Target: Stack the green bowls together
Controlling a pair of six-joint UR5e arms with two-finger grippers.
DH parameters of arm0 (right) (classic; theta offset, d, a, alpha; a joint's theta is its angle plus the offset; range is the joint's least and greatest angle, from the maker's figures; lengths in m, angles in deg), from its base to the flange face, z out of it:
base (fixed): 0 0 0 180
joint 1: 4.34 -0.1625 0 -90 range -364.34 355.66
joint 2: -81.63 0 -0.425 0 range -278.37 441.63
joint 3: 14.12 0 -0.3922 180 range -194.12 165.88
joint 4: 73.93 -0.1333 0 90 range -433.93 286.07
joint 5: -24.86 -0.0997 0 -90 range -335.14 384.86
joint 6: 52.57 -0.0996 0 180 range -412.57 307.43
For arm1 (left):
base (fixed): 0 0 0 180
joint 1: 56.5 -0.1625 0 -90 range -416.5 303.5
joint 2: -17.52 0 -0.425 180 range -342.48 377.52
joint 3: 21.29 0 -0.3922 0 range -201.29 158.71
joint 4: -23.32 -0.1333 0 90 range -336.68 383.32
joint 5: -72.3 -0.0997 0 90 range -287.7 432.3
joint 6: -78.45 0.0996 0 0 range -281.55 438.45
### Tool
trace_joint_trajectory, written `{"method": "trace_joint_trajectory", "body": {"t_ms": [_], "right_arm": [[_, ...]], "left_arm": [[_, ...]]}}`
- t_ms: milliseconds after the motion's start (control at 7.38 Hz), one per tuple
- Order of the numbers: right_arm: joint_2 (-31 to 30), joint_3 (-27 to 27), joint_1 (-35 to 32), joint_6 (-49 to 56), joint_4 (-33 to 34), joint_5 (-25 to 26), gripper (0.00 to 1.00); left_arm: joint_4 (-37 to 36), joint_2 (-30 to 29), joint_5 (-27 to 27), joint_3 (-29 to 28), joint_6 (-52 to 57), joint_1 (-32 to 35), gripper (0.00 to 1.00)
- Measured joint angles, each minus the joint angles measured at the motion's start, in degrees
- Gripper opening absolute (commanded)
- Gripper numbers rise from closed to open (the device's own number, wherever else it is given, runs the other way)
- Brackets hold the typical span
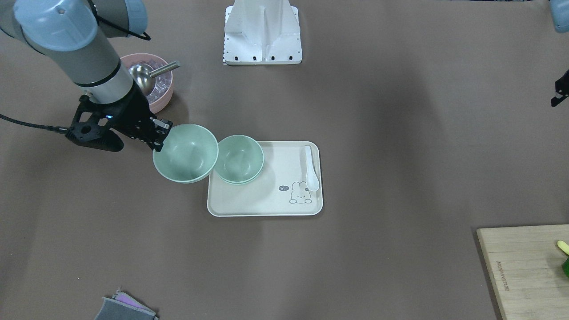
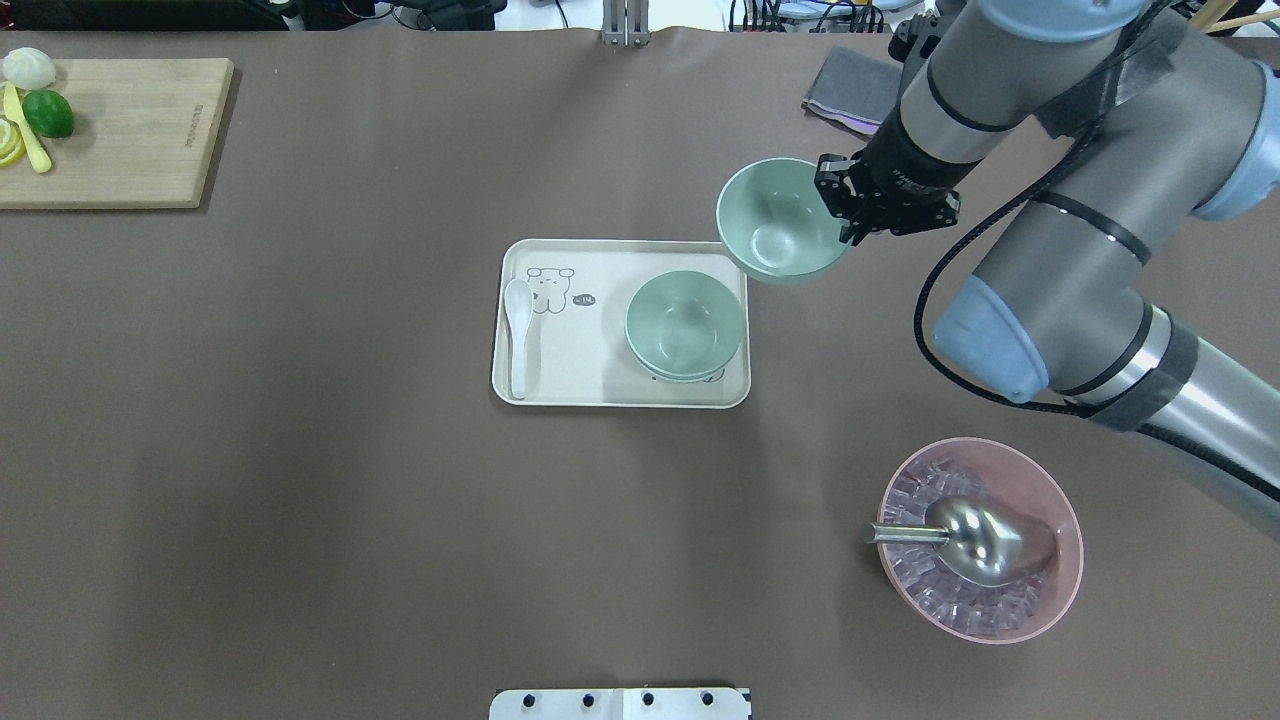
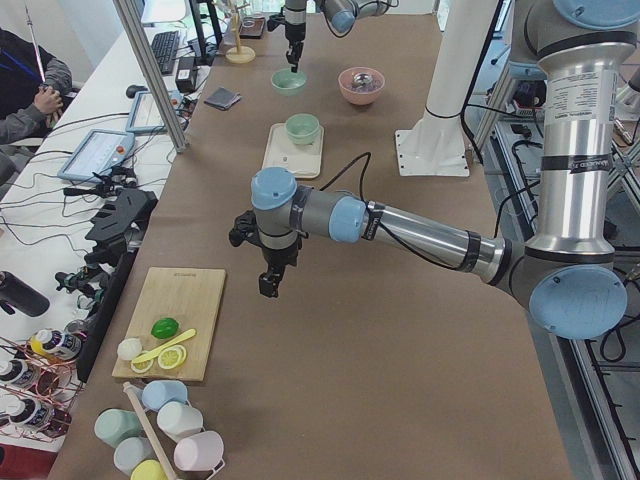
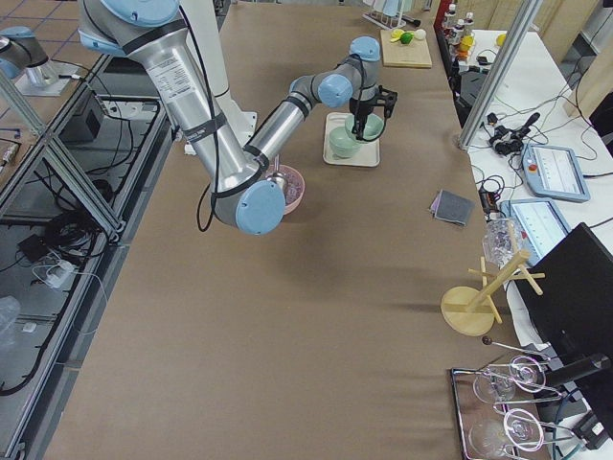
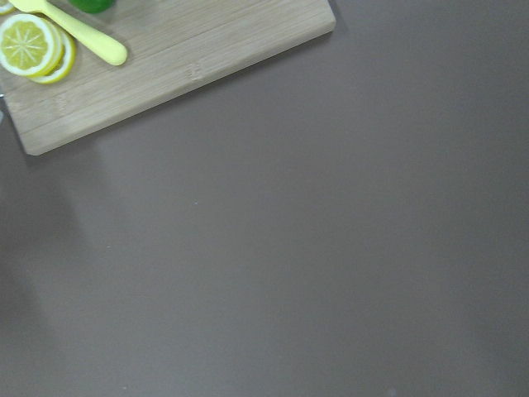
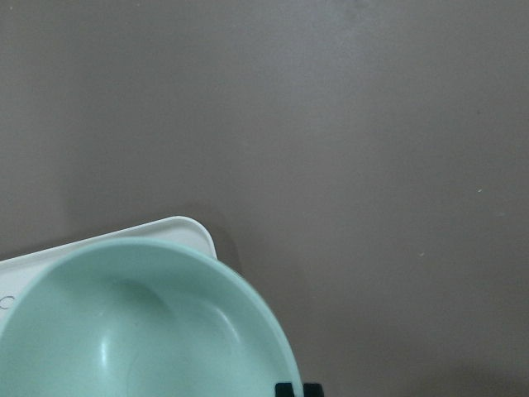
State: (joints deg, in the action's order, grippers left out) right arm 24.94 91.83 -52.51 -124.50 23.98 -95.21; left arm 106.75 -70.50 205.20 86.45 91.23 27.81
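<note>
My right gripper is shut on the rim of one green bowl and holds it upright in the air just off the cream tray's far right corner. The held bowl fills the lower left of the right wrist view. Two more green bowls sit nested together on the tray's right side; the front view also shows them, next to the held bowl. My left gripper hangs over bare table near the cutting board; it is open.
A white spoon lies on the tray's left side. A pink bowl with a metal scoop stands near my right arm. A wooden cutting board with lime and lemon sits far left. A grey cloth lies behind the right gripper.
</note>
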Motion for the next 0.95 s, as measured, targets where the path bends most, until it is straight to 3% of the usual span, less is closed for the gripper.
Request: {"method": "trace_joint_trajectory", "body": {"t_ms": [542,948], "right_arm": [[4.0,-2.2,10.0,-10.2,-0.1,8.7,0.00],[4.0,-3.1,12.8,-11.8,-0.3,11.0,0.00]], "left_arm": [[-4.6,0.5,0.1,-0.2,7.8,4.6,0.98],[-5.0,0.6,0.1,0.0,8.0,4.7,0.98]]}}
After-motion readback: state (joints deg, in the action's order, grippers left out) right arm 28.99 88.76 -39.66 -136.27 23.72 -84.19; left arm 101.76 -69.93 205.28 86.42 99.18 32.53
